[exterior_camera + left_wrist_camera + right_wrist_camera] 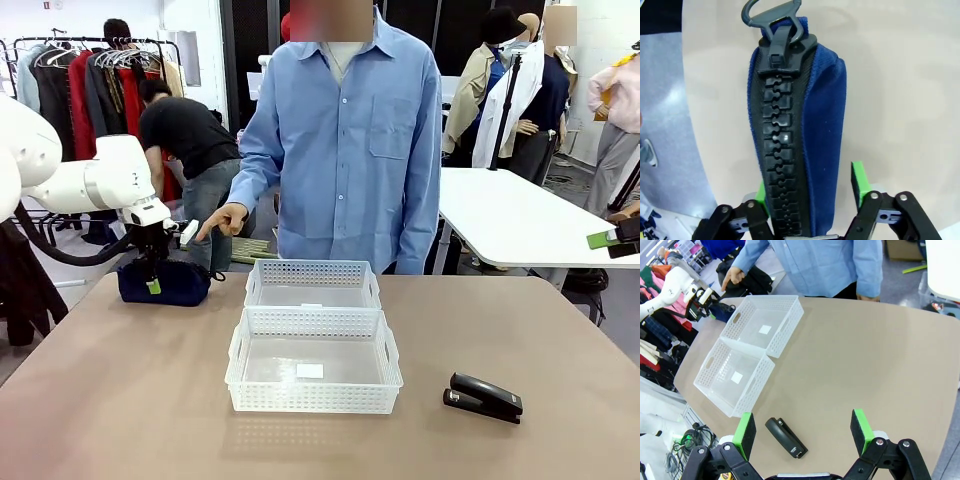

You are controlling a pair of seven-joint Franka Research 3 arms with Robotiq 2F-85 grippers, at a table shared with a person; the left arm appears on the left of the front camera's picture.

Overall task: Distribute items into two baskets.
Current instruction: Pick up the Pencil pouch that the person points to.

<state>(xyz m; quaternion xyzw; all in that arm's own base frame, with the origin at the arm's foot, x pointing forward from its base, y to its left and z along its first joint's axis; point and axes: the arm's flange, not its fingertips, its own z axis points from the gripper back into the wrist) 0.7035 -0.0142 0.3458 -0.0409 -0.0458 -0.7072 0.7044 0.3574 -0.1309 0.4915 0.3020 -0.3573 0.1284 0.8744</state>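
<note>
Right claw (802, 432) hung wide open over the bench (120, 400), holding nothing. The black stapler (785, 437) lay flat below it, closer to one pad than the other and skewed to the finger line. Risk: a straight descent lands that pad first and spins or skids the stapler. It's low and hinged too, so a pinch across the top arm could fold it or let it squirt out.

The two same-size baskets sat mid-bench, touching or very nearly, both with nothing in them. They looked like light plastic, so a bump on a rim would likely shove the pair together.

The navy pouch (825, 115) stood zipper-up at the far left of the bench, close to its edge. Left claw (810, 187) straddled it at medium width. The pad (858, 182) on one side sat just off the fabric, the other was half hidden behind the zipper (777, 130), so no firm clamp that I could see.

Risks:
- Soft fabric collapses under the pads, giving a thin grip and slip on lift.
- The grip looked left of the pouch's middle, so the long end sags.
- The pouch is about basket-wide, so a sagging end could catch a rim and tip a basket.
- A side push while it's unclamped could send it off the bench.

The person's hand (222, 220) pointed down just beside the left wrist, so any lift or swing toward the baskets could clip it.
</note>
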